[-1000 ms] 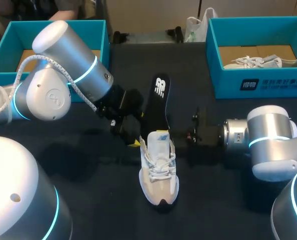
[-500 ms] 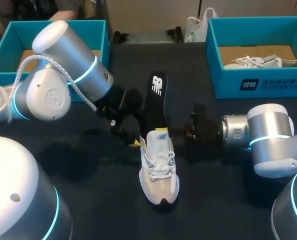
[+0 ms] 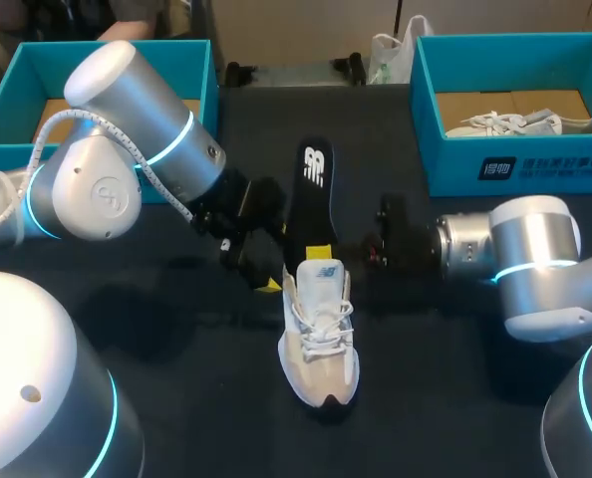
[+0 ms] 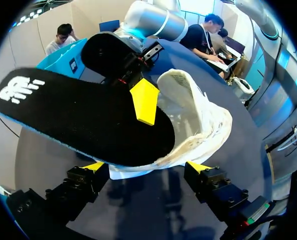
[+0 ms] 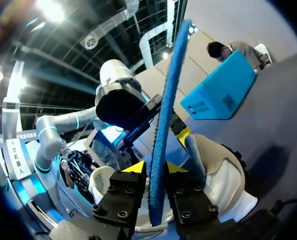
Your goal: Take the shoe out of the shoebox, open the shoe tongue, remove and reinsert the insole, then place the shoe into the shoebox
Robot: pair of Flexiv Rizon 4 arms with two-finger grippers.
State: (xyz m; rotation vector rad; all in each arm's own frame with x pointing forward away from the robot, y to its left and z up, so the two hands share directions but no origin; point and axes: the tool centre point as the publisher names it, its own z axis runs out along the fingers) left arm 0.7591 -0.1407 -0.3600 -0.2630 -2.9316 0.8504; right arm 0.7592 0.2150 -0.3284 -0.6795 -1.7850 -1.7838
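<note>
Seen from above, the shoe is not in the blue shoebox at my left. It stands on the dark bench, well apart from the shoebox, with its toe toward me. Its tongue is pulled up. The black insole sticks out behind the heel, and only one end is down in the shoe. The right pincer is at that end. The left pincer is just beside the heel. In the left wrist view, the heel sits right ahead of the left pincer, which is open and does not squeeze the shoe. In the right wrist view, the right pincer is part open, with the insole between its fingers. So I think the first two steps are done and the insole step is half way. The insole is not yet flat inside, and the shoe is not yet in the shoebox.
</note>
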